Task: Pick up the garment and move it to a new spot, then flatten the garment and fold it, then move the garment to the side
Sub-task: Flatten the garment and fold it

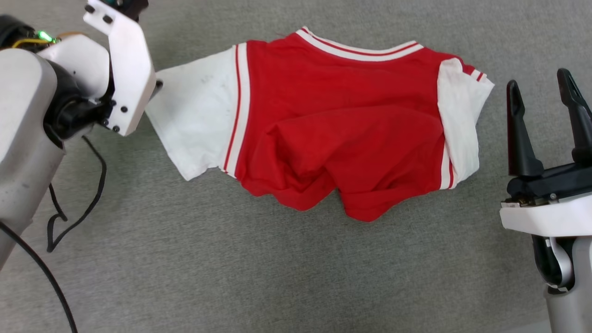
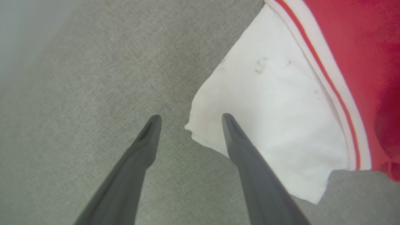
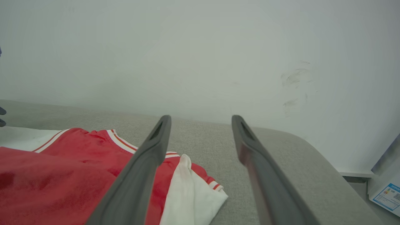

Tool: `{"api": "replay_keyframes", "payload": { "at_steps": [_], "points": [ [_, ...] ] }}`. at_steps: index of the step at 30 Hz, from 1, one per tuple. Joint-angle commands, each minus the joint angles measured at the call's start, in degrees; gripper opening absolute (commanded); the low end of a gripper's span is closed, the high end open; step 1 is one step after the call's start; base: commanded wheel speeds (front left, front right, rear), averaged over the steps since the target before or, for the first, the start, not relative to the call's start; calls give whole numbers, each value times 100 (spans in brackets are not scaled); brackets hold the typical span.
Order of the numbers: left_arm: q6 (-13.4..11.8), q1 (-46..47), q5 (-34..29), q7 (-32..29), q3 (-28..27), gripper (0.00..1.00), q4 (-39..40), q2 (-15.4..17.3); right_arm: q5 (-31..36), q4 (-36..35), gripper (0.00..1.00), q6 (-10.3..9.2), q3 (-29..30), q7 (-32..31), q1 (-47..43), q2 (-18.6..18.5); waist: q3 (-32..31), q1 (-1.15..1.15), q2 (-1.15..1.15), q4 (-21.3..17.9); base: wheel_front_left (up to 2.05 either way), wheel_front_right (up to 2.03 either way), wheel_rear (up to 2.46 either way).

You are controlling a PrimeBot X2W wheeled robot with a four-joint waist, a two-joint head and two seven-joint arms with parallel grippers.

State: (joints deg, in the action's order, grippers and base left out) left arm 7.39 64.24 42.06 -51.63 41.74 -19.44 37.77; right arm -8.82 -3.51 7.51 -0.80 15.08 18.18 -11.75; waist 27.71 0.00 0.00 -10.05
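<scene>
The garment point(image 1: 337, 125) lies spread and rumpled on the grey cloth surface point(image 1: 277, 277): red body, white sleeves, striped collar at the far side, lower hem bunched up. My left arm point(image 1: 125, 69) hangs over the end of its left sleeve point(image 1: 199, 115). In the left wrist view my left gripper point(image 2: 191, 120) is open, with the corner of the white sleeve point(image 2: 268, 118) lying between its fingertips. My right gripper point(image 1: 541, 90) stands open to the right of the folded right sleeve point(image 1: 462, 120), apart from it. My right gripper point(image 3: 201, 120) holds nothing, and the garment point(image 3: 62, 175) lies to its lower left.
A black cable point(image 1: 92, 194) loops down from my left arm over the surface. A white wall point(image 3: 200, 56) rises behind the surface's far edge. The surface's rounded corner point(image 3: 312, 147) is at the right, with a labelled white thing point(image 3: 386, 195) beyond it.
</scene>
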Motion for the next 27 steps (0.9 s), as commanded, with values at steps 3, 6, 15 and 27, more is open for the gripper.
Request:
{"api": "replay_keyframes", "payload": {
  "at_steps": [3,6,15,27],
  "points": [
    [-1,100,205,-216,347,100,-130,116,7,15,100,-4,-43,11,143,50,178,0,0,-137,0,0,0],
    [0,21,360,-311,661,100,-254,141,14,49,100,-4,-56,11,183,77,217,0,0,-151,0,0,0],
    [-1,287,629,193,1057,0,-423,187,30,201,100,-4,-16,12,245,-34,27,0,0,32,0,0,0],
    [-1,-83,958,986,1022,0,-256,819,58,249,100,-4,57,-117,728,-922,-458,0,0,311,0,0,0]
  ]
}}
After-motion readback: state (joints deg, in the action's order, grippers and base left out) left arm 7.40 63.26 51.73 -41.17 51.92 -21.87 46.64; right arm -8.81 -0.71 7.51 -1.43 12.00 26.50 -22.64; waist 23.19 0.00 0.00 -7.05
